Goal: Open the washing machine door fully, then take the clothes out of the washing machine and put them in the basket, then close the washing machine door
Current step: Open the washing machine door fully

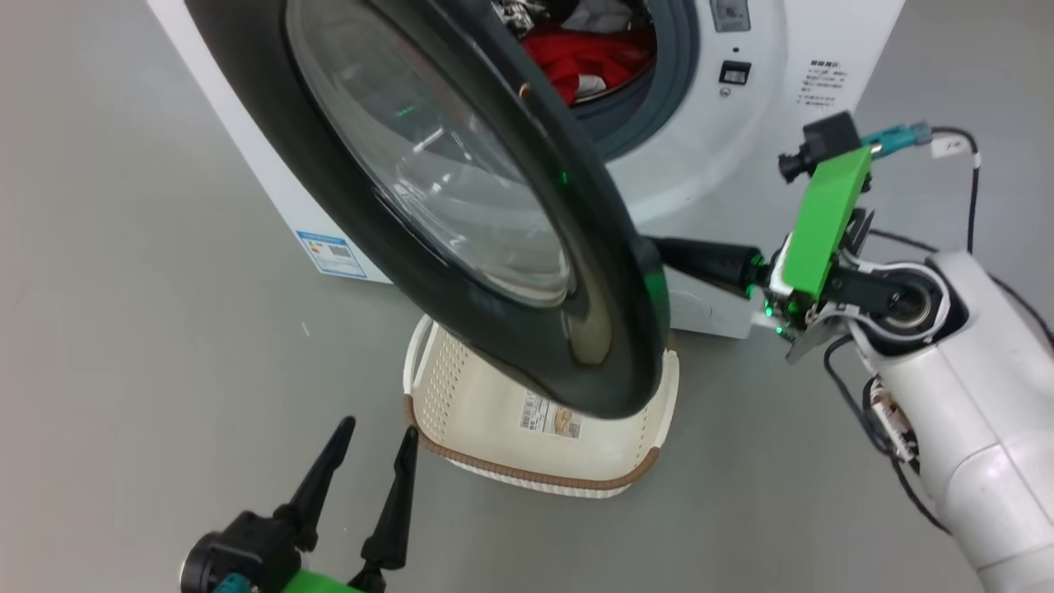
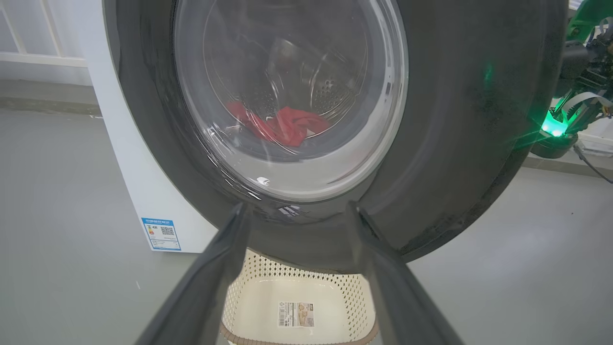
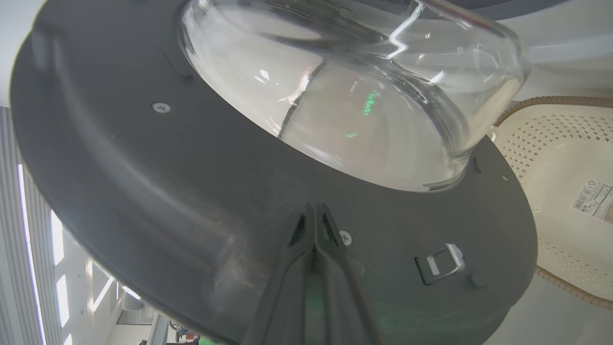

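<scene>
The right hand (image 3: pixel 314 215), fingers pinched together, has its tips against the washing machine door (image 1: pixel 445 198) inside face; left hand (image 1: pixel 377 432) spread open before it, basket (image 1: pixel 527 476) beneath.

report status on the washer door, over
Left claw open, hovering near basket. Right claw shut, tips against washing machine door inner face. Door part open, red clothes inside washing machine. Door overhangs basket.
</scene>
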You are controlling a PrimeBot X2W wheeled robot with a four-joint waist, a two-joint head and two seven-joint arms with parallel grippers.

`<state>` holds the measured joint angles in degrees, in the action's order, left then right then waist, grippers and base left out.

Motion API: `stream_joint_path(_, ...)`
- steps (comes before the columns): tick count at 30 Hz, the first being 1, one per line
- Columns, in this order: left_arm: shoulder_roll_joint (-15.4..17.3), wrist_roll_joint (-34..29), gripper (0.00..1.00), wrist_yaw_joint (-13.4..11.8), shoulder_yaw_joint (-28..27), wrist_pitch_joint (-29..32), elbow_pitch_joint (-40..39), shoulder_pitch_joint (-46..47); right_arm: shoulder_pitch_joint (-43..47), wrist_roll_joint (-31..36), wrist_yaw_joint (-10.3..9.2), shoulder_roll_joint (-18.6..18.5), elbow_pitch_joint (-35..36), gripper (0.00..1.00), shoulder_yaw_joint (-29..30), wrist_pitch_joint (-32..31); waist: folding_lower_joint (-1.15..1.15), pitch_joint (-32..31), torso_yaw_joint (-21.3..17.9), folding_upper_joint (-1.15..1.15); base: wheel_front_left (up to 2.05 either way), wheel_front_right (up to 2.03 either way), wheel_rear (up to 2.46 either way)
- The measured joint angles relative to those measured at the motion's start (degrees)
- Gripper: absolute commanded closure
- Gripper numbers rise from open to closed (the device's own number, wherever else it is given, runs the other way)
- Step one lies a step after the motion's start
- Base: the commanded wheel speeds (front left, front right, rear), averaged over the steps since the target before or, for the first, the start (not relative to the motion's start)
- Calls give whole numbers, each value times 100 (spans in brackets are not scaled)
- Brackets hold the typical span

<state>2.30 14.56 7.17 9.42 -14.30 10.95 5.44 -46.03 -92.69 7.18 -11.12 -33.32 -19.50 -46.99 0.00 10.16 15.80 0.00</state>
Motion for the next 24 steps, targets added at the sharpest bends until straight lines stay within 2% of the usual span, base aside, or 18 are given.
stream_joint_path(12, 7, -5, 0, 0, -102, 0, -30, -381, 732, 55, 0, 259, 568, 100, -293, -125, 0, -345, 298, 0, 0, 0, 0)
stream_joint_path(24, 10, -157, 0, 0, -233, 0, 2, -492, 1204, 63, -8, 452, 816, 100, -385, -30, 0, -628, 754, 0, 0, 0, 0)
